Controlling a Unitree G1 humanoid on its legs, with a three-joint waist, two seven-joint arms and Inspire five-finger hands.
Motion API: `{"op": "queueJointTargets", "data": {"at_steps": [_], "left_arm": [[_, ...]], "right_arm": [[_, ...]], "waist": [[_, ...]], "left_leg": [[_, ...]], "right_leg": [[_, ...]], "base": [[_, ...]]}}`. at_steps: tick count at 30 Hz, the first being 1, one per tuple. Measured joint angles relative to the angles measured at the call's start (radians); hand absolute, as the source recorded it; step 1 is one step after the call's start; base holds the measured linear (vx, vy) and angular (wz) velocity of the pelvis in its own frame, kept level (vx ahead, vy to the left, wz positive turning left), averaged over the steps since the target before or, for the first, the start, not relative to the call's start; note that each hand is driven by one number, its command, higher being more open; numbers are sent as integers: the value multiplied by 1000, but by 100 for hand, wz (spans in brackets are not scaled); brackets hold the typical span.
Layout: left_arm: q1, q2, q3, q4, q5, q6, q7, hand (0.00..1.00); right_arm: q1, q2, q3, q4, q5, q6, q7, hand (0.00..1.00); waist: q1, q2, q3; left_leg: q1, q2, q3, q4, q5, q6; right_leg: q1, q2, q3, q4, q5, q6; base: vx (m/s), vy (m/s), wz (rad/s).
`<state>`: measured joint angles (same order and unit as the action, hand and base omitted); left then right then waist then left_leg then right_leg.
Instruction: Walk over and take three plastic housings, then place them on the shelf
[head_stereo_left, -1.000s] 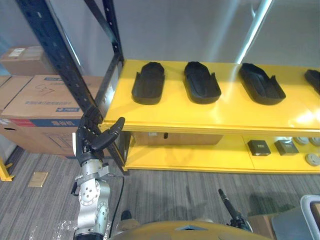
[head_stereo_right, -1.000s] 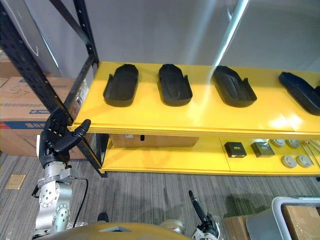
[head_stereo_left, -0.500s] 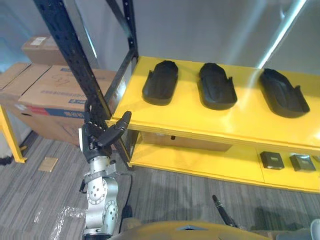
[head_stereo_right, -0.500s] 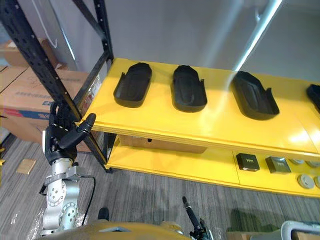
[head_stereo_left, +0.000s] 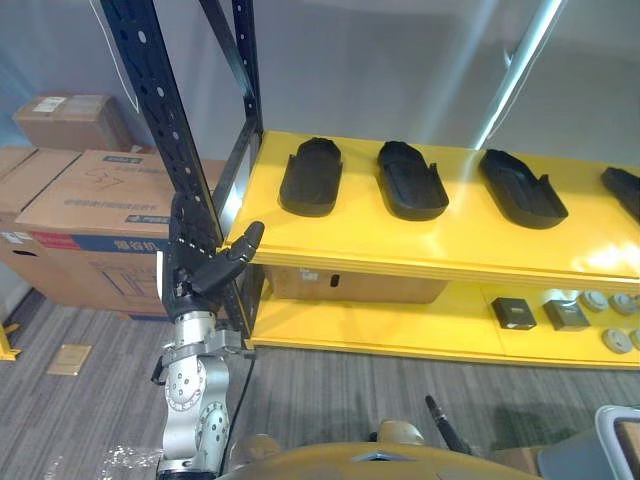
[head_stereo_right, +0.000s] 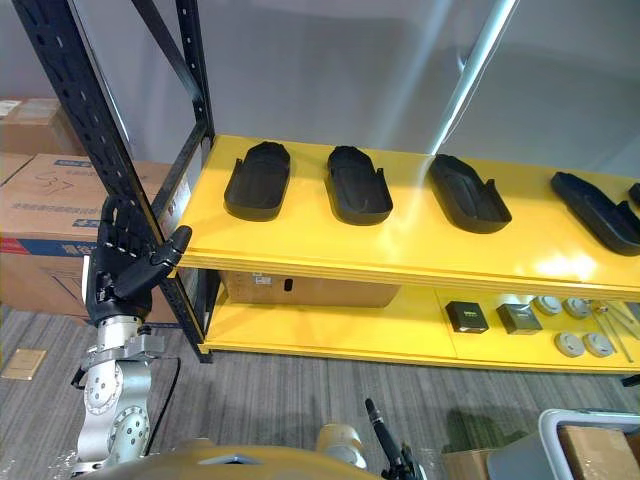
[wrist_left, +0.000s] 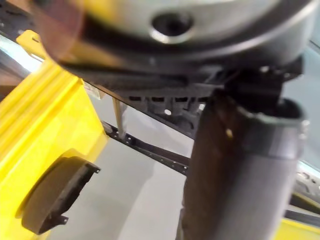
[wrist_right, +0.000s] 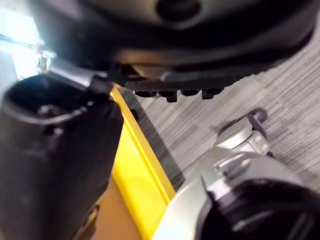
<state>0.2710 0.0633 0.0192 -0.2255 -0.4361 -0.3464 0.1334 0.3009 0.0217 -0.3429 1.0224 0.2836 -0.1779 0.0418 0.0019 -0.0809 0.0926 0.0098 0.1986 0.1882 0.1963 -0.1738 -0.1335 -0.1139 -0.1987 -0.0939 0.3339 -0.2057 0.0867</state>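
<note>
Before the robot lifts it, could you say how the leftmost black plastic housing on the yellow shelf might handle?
The leftmost black plastic housing looks a thin moulded shell, probably stiff and light. It lies flat on the yellow shelf, so rolling seems unlikely; its smooth surface may slip.

Leftmost black elongated plastic housing (head_stereo_right: 257, 180): lies flat on the yellow shelf (head_stereo_right: 400, 245), near its left end.
Second housing (head_stereo_right: 359, 184): just beside it.
Third housing (head_stereo_right: 468, 192), fourth housing (head_stereo_right: 597, 211): farther right, same row, apart.
</note>
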Motion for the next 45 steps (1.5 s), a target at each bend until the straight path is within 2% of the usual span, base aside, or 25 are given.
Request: {"op": "queueJointTargets", "data": {"at_steps": [1,2,3,6,8,9,11,14,16,17,18,19,20,21,23,25,26,27,30,32,33,37,38,41,45], "left_arm": [[-4,-5,11,-16,-6,0,2,100],[-5,-16,5,-26,-7,0,3,100],[0,-38,-12,-42,-7,0,4,100],[1,-51,-32,-53,-6,1,10,100],[1,-52,-47,-59,4,2,11,100],[1,-51,-51,-57,4,4,19,100],[-1,-46,-46,-54,4,8,33,100],[24,-58,-18,-46,4,-1,68,100],[25,-61,23,-45,2,-1,84,100],[26,-67,40,-44,2,-2,90,100],[35,-69,52,-42,2,-6,95,100],[41,-69,57,-36,2,-15,96,100],[42,-69,56,-14,2,-31,96,100],[54,-69,59,0,2,-52,96,100],[64,-70,59,0,2,-69,96,100],[67,-63,76,-7,1,-86,89,100],[69,-64,75,-13,1,-85,81,100],[70,-59,75,-16,-10,-83,52,100],[76,-17,76,-13,-74,-41,-61,100],[87,41,63,-12,-76,25,-192,100],[83,110,5,-9,-73,99,-284,100],[75,147,-97,26,-77,199,-430,100],[71,148,-125,42,-76,232,-468,100],[73,155,-134,48,-72,280,-544,100],[98,274,-137,3,-108,352,-676,100]], "right_arm": [[-4,4,16,14,-6,10,1,100],[-1,2,24,13,-5,11,4,100],[5,-29,33,14,-4,14,17,100],[4,-32,40,15,18,15,-4,100],[-4,-46,28,15,34,15,-15,100],[-15,-51,18,14,39,13,-16,100],[-38,-54,-4,18,39,12,-14,100],[-44,-53,-19,31,37,13,-2,100],[-59,-60,-22,31,36,12,6,100],[-59,-68,-33,31,37,11,15,100],[-52,-72,-43,33,37,11,16,100],[-51,-73,-44,32,37,11,16,100],[-47,-72,-51,29,38,10,15,100],[-43,-84,-70,28,38,10,12,100],[-40,-102,-76,26,36,7,12,100],[-50,-96,-78,14,34,6,0,100],[-51,-95,-77,4,33,7,-5,100],[-54,-94,-78,-5,23,7,-8,100],[-55,-89,-78,-3,-22,10,0,100],[-57,-86,-77,4,-55,12,5,100],[-65,-85,-75,7,-84,13,10,100],[-83,-85,-56,21,-84,13,14,100],[-79,-83,-47,30,-84,14,12,100],[-56,-82,-41,44,-96,15,5,100],[-48,-95,-41,50,-95,16,-6,100]], "waist": [[-5,-15,-5],[-6,-2,-1],[3,32,8],[0,33,-33],[3,51,-44],[6,70,-54],[14,75,-50],[30,68,-36],[35,95,-11],[42,118,4],[48,119,14],[51,117,18],[55,116,20],[61,110,20],[71,115,21],[78,105,13],[77,100,14],[78,95,16],[79,85,17],[77,92,18],[65,94,12],[14,121,10],[1,115,13],[-4,115,14],[5,121,9]], "left_leg": [[6,0,5,-5,28,-16],[-5,19,6,26,22,-15],[4,53,8,23,31,-51],[57,66,15,-105,62,-50],[73,89,22,-146,99,-44],[72,96,17,-144,113,-21],[63,92,19,-94,128,28],[-36,105,-8,143,123,82],[-135,148,-77,365,133,96],[-195,172,-134,507,170,143],[-244,185,-175,608,250,148],[-266,190,-183,645,259,138],[-283,180,-175,674,197,108],[-274,129,-146,569,102,95],[-226,74,-126,349,117,87],[-121,32,-98,118,148,29],[-94,25,-79,56,145,21],[-59,16,-49,-25,156,-15],[-19,-46,-27,-121,199,15],[0,-75,-20,-179,228,27],[14,-89,-16,-225,246,32],[27,-103,-5,-285,277,40],[29,-106,1,-285,277,41],[27,-106,-1,-285,275,41],[28,-103,-5,-285,275,38]], "right_leg": [[-4,-16,-26,-4,24,25],[0,-12,-50,2,30,27],[20,13,-74,12,33,30],[39,31,-105,-6,38,23],[45,64,-110,-12,40,19],[48,77,-106,-22,38,12],[54,79,-89,-31,36,7],[103,80,-78,-78,40,-3],[128,116,-75,-84,32,-32],[152,142,-66,-84,18,-54],[177,155,-57,-91,12,-67],[191,154,-55,-98,11,-71],[210,151,-53,-109,10,-74],[218,132,-51,-123,16,-64],[208,127,-42,-128,20,-58],[195,113,-27,-131,20,-47],[193,107,-28,-135,22,-38],[190,92,-28,-143,28,-25],[193,45,-22,-168,51,12],[195,23,-24,-185,63,31],[190,14,-25,-196,72,32],[175,9,-9,-219,82,38],[176,9,-6,-226,82,38],[177,12,-10,-233,85,37],[192,16,-19,-257,99,42]], "base": [[85,-183,40],[93,-187,37],[81,-160,28],[137,-147,31],[141,-81,13],[134,-56,-5],[217,-48,-21],[162,-62,-5],[127,-76,-13],[128,-52,-27],[139,-29,-26],[172,-8,-15],[166,12,-8],[149,10,-7],[103,60,-17],[83,104,-12],[38,101,7],[7,136,0],[-10,122,2],[-62,128,6],[-79,98,-4],[-56,68,-13],[7,42,-14],[36,8,-1],[99,-21,3]]}}
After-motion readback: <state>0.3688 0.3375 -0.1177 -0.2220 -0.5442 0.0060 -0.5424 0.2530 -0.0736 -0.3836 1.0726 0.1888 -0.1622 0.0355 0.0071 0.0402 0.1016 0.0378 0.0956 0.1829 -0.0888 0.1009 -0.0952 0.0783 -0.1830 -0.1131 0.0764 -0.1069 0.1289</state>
